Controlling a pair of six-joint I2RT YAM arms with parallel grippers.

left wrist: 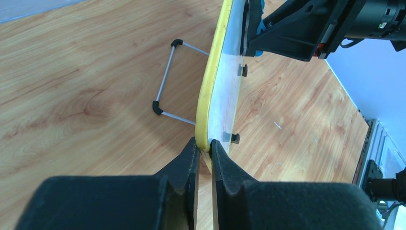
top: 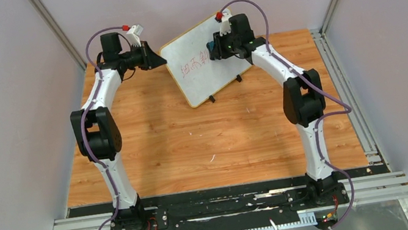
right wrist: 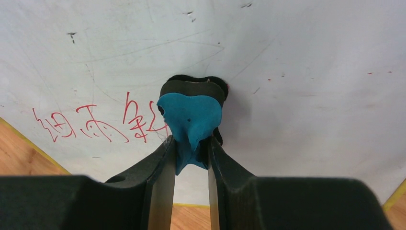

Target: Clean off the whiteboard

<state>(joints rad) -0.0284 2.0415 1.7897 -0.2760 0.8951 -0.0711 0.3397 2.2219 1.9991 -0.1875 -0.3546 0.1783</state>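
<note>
Wood-grain desk (top: 194, 147), pretty bare. The only thing standing on it is the whiteboard (top: 205, 59) at the far side, tilted, resting on two black feet (top: 212, 98) with a wire stand (left wrist: 165, 79) behind it. There's a tiny white fleck (top: 213, 158) mid-desk.

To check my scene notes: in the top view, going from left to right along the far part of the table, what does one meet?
In order: left gripper → red writing on the whiteboard → blue eraser → right arm.
</note>
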